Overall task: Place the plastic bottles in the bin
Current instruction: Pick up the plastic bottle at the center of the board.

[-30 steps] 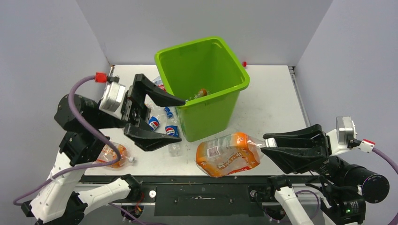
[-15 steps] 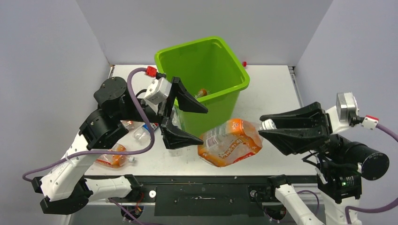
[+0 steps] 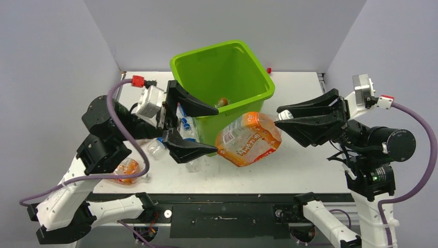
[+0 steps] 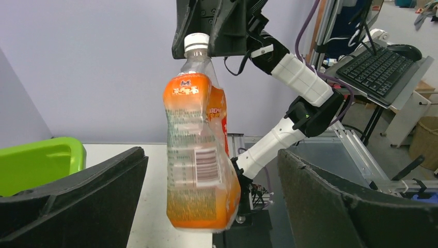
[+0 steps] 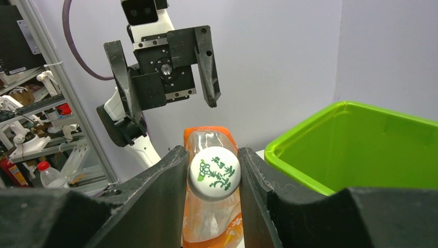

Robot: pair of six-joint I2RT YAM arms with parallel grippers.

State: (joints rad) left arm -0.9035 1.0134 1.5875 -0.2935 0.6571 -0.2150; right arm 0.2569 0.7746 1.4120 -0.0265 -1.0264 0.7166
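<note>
Orange bottle [image 3: 249, 139] hangs clear of the desk [image 3: 299, 103], just in front of the bin [image 3: 235, 114]'s near wall. The right gripper [image 3: 283, 118] is clenched on its cap. Its long axis slants from there toward the left gripper [image 3: 214, 129], whose jaws gape empty beside the base. A handover to the left arm, I'd say.

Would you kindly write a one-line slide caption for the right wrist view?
Right hand pinches the orange bottle by its white cap beside the green bin, open left hand opposite.
</note>
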